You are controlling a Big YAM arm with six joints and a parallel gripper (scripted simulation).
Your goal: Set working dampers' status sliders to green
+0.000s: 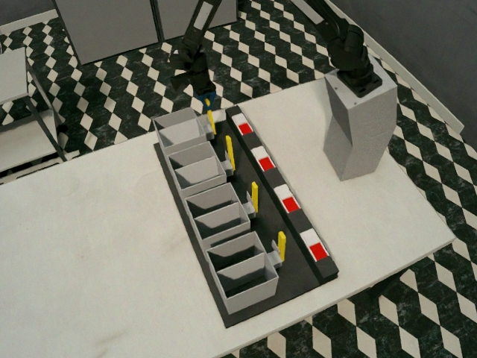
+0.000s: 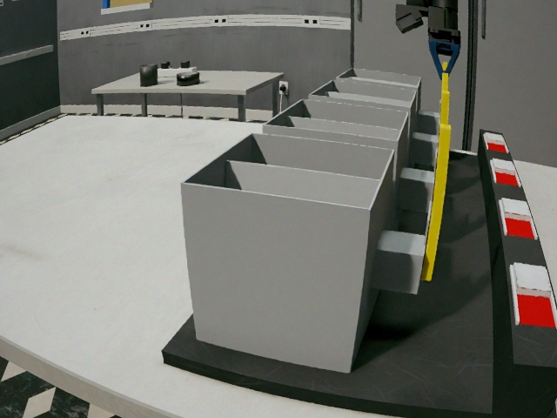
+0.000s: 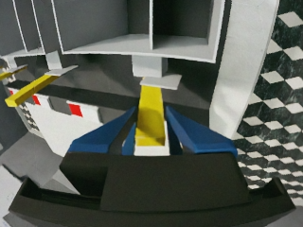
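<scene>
Four grey dampers [image 1: 252, 295] [image 1: 227, 235] [image 1: 203, 183] [image 1: 188, 142] stand in a row, each with an upright yellow handle on its side. In front of them, all four sliders [image 1: 318, 251] [image 1: 291, 204] [image 1: 265, 163] [image 1: 245, 128] show red, with their white covers over the other half. My gripper [image 1: 208, 105] [image 2: 443, 74] [image 3: 151, 112] is at the farthest damper. Its blue fingers are slightly parted, one on each side of the top of that damper's yellow handle [image 1: 211, 122] [image 3: 151, 115], with narrow gaps visible in the wrist view.
The dampers stand on a black base [image 1: 285, 285] [image 2: 432, 360], and the sliders sit on a raised rail along its edge. The neighbouring yellow handle [image 1: 230, 153] [image 3: 30, 91] stands to the left in the wrist view. The grey arm pedestal [image 1: 366, 127] is beyond the rail.
</scene>
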